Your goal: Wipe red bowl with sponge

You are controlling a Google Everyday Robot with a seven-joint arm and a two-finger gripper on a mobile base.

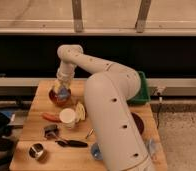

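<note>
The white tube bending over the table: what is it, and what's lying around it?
It is a robot's arm, seen from above and behind by the one camera. At its end is the gripper, down at a red bowl on the far left of the wooden table. Nearer lie a white cup, something yellow beside it, a metal tin and a black tool. A green bin sits far right. Whether the gripper holds anything, I cannot tell.

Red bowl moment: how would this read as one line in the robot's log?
gripper: down at red bowl | red bowl: far-left on table | sponge: not clearly seen | nearby: white cup, green bin
</note>
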